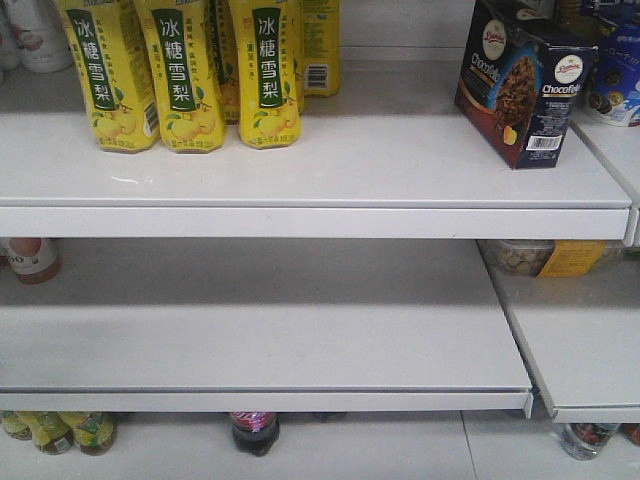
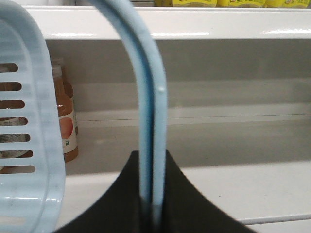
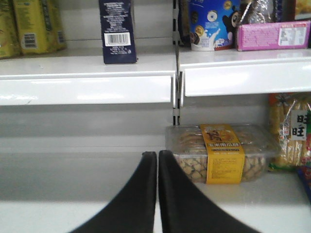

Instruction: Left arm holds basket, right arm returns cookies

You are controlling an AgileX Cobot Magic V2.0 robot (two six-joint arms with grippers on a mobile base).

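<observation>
Cookies (image 1: 525, 80) are standing upright near the front edge of the upper shelf (image 1: 300, 160), the right gripper (image 3: 157, 167) is hanging empty with jaws together, and the left gripper (image 2: 151, 204) is pinching the basket (image 2: 24, 121) handle, risking slippage.

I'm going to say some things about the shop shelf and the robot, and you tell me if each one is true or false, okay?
1. The cookies stand on the top shelf. True.
2. The right gripper is holding the cookies. False: its fingers are shut together with nothing between them, and the box stands alone on the shelf.
3. The left gripper is clamped on the basket's handle. True.
4. The yellow drink bottles are lying down. False: they stand upright.
5. A clear tub with a yellow label sits on the lower shelf. True.
</observation>
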